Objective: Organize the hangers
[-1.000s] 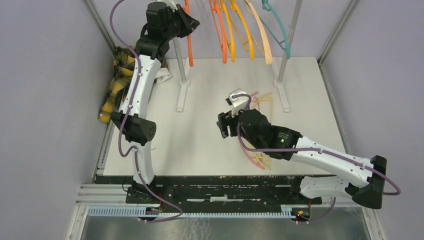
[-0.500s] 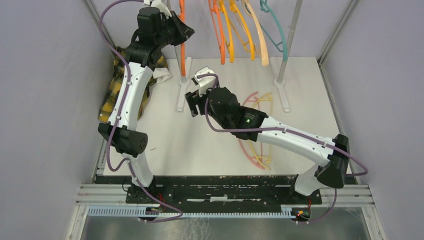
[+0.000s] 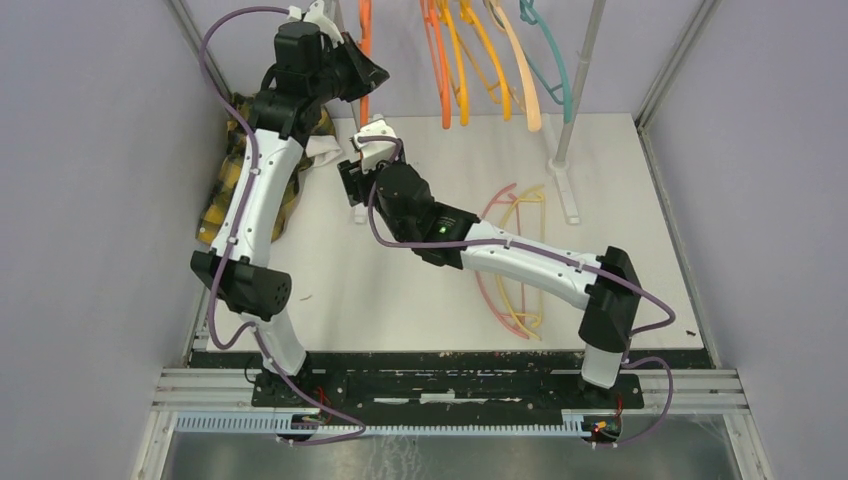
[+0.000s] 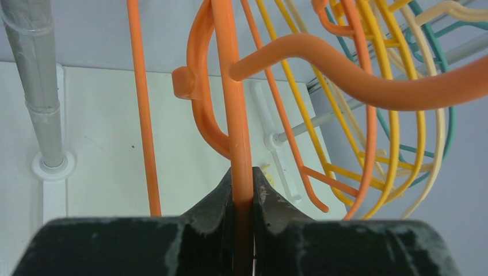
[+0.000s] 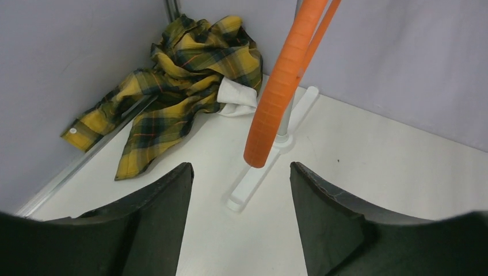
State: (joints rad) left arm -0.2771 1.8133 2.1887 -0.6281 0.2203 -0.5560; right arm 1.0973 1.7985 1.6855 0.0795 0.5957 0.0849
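Observation:
High at the back left, my left gripper [image 3: 365, 72] is shut on the shoulder arm of an orange hanger [image 4: 230, 86], which hangs down beside the left pole. In the left wrist view my left gripper [image 4: 243, 175] pinches that shoulder arm between both fingers. My right gripper [image 3: 350, 172] is open just below it. In the right wrist view the orange hanger's lower end [image 5: 279, 103] hangs ahead of my right gripper [image 5: 240, 169], touching neither finger. Several orange, yellow-orange [image 3: 460, 70], pale [image 3: 525, 85] and teal [image 3: 555, 70] hangers hang on the rail. Pink [image 3: 495, 205] and yellow [image 3: 530, 200] hangers lie on the table.
A yellow-and-black plaid shirt [image 5: 172, 98] lies crumpled in the back left corner against the wall. The left pole's white foot [image 5: 259, 178] sits on the table right under the orange hanger. The right pole [image 3: 575, 90] and its foot [image 3: 568, 190] stand at the back right.
My right arm has swung left and back, away from the loose hangers on the table, up to the left pole. My left gripper has shifted slightly toward the front with the orange hanger.

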